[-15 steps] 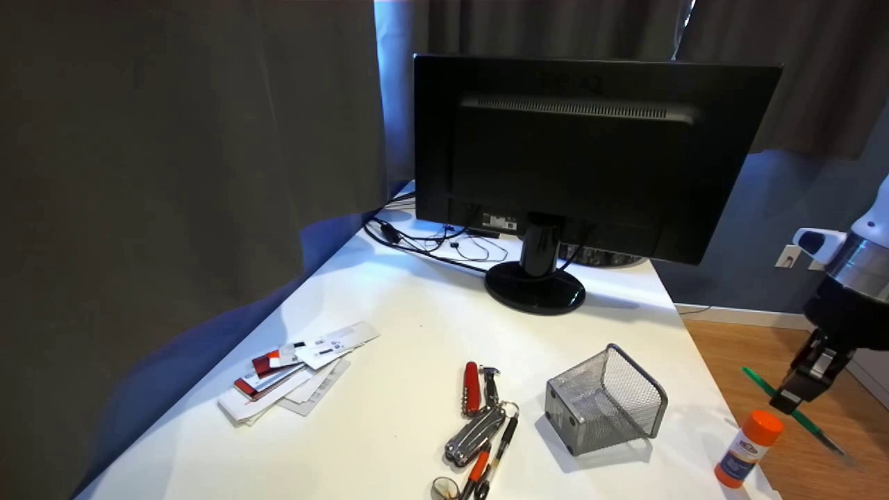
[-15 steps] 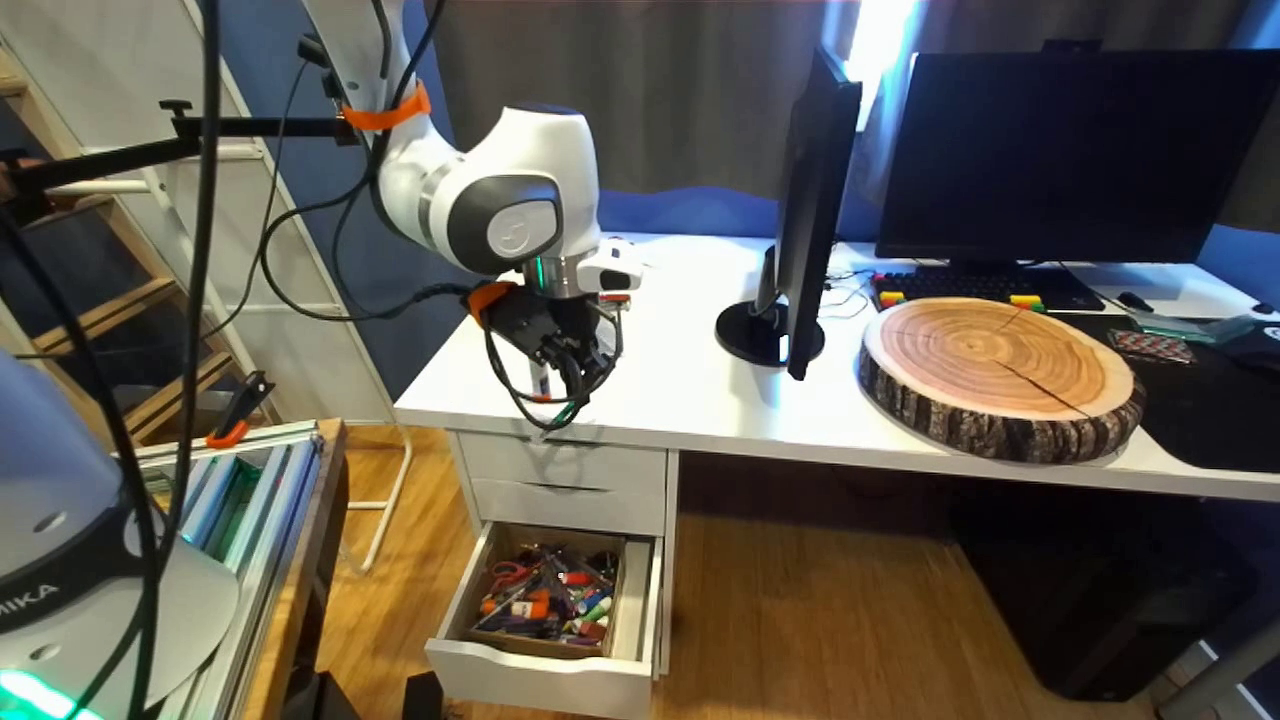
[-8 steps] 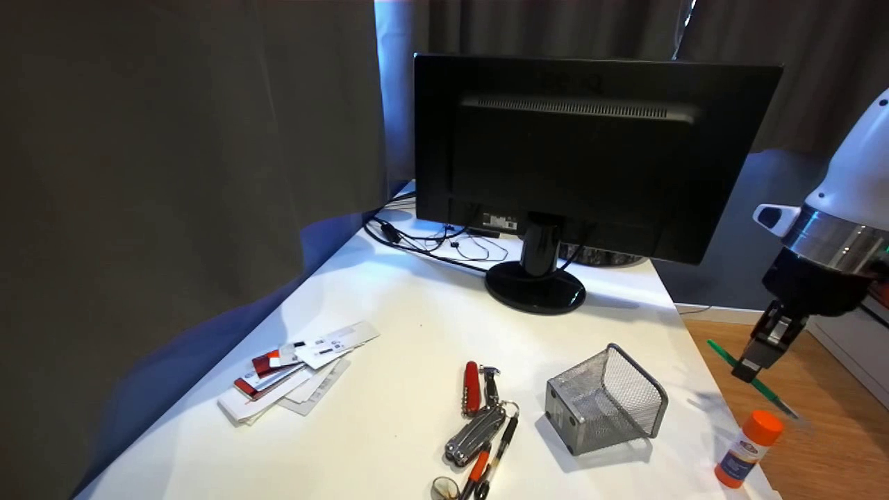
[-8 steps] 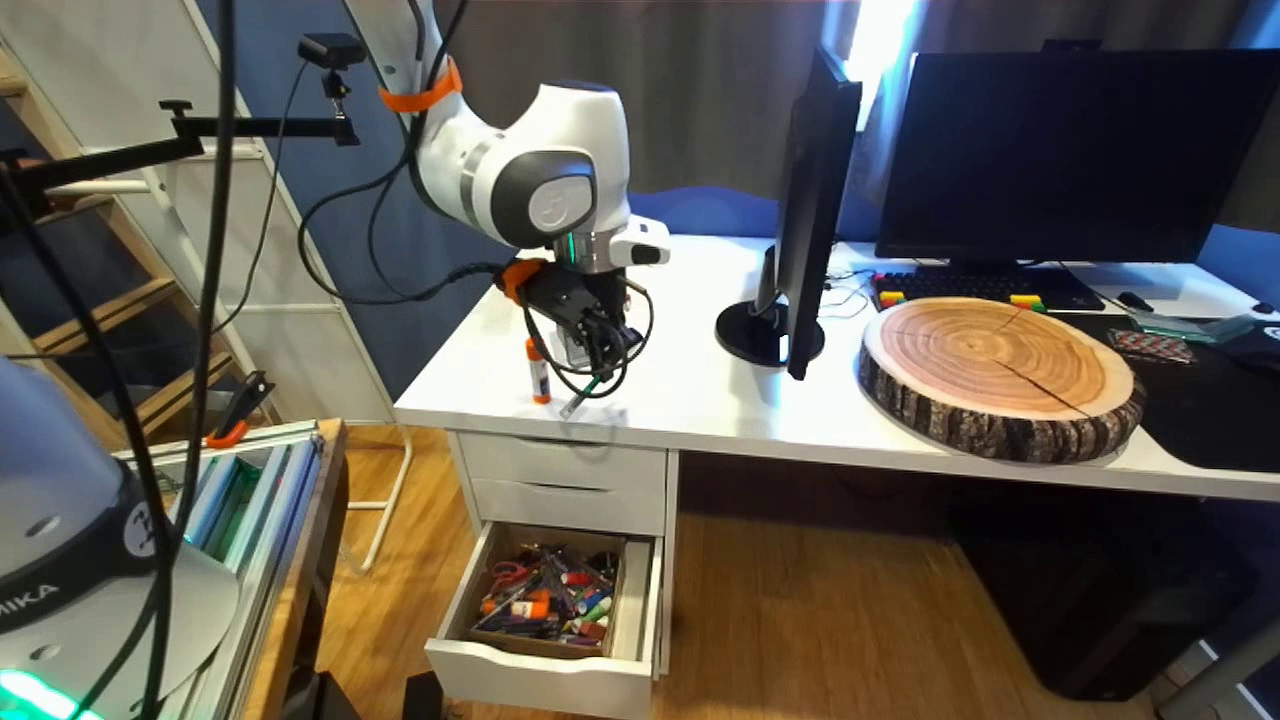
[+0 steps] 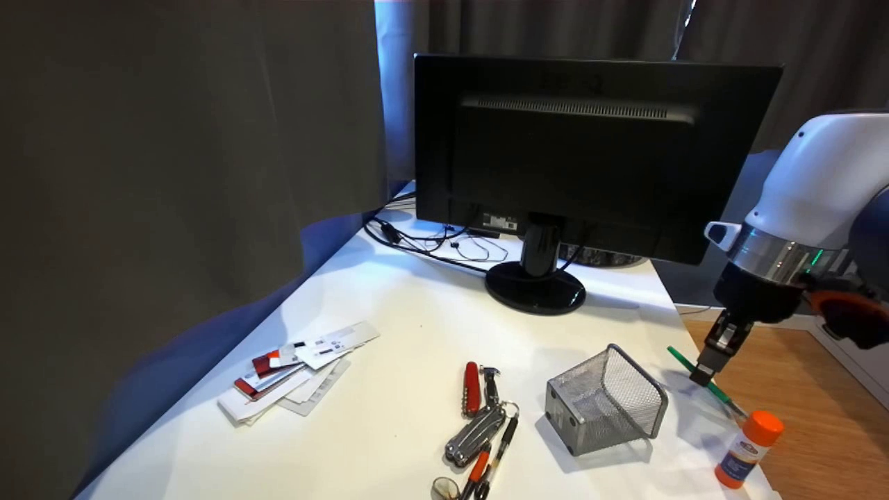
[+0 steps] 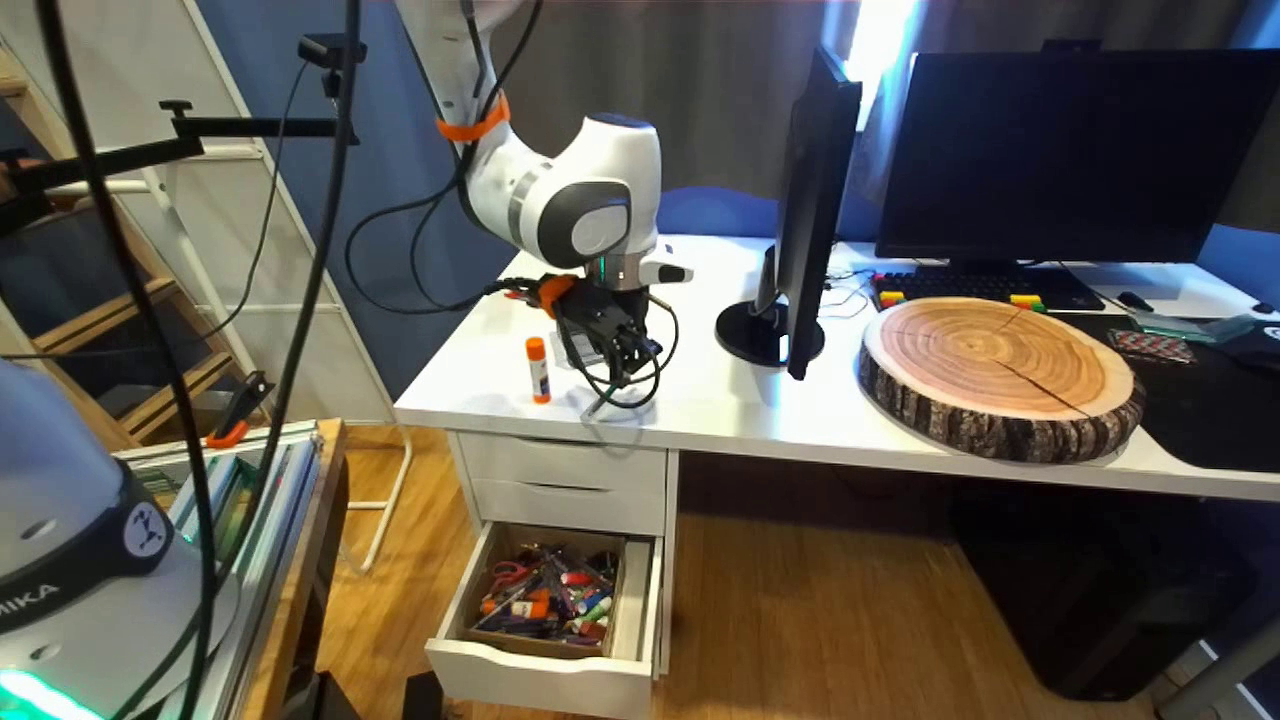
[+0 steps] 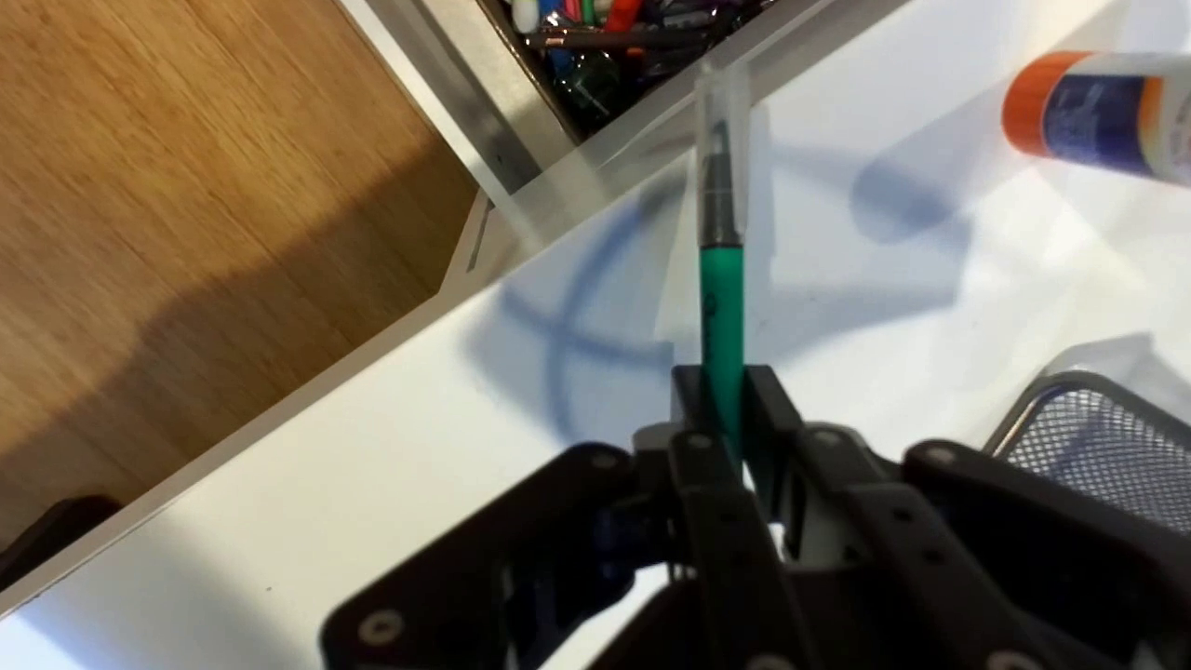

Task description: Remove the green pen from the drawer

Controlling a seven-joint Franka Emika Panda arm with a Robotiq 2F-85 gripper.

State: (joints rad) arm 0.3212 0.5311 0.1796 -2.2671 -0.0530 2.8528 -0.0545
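Wrist view, centre: gripper (image 7: 724,395) pinching green pen (image 7: 722,307) near middle, over desk (image 7: 354,447), outside drawer (image 6: 545,685) (low, left of centre in exterior view). Pen likely light, stiff, slick; hold at middle, avoid clear cap (image 7: 722,154).

I am holding the arm (image 6: 495,180) remotely in a bent pose. In an exterior view, the base (image 6: 110,625) is standing at the lower left of the view, and a green light (image 6: 45,693) is glowing on it. The upper link (image 6: 430,60) is slanting down toward the white wrist housing (image 5: 809,184). Below this housing, the metallic collar (image 5: 778,257) is carrying the black gripper mount (image 5: 757,295). I am directing the gripper (image 7: 726,400) almost straight downward. In the wrist view, both fingers (image 7: 690,395) are standing parallel and close together in the clamping position, inner sides facing; a narrow gap is separating them.
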